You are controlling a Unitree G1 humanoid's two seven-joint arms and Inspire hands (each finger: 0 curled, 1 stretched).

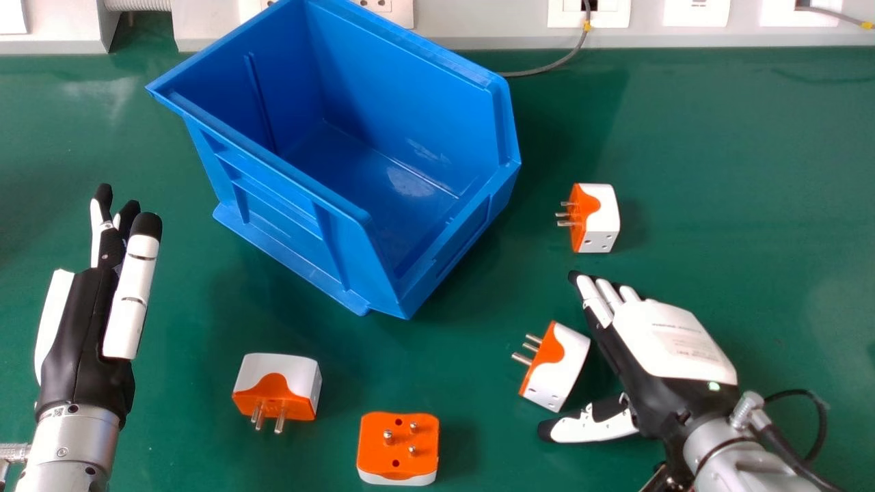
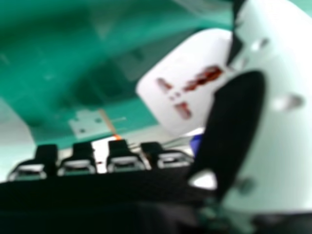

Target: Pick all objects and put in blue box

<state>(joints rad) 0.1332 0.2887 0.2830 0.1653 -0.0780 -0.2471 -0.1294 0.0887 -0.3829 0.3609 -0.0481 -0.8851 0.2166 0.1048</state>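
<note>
My right hand (image 1: 660,342) is open in the head view, its palm side facing an orange and white plug adapter (image 1: 557,365) that lies between fingers and thumb. The right hand view shows that adapter's white face (image 2: 185,83) with its sockets, beside the thumb of my right hand (image 2: 282,112). Beyond the fingertips lies another adapter (image 1: 596,217). Two more adapters, one (image 1: 277,389) on its side and one (image 1: 398,447) with pins up, are at the lower left and lower middle. The blue box (image 1: 287,184) stands open-topped with nothing inside. My left hand (image 1: 85,301) is open at the left.
Green tabletop (image 1: 738,171) surrounds the things. Along the back edge runs a pale panel (image 1: 492,27) with sockets, and a grey cable (image 1: 547,67) droops onto the table behind the box. A black cable (image 1: 817,417) loops beside my right wrist.
</note>
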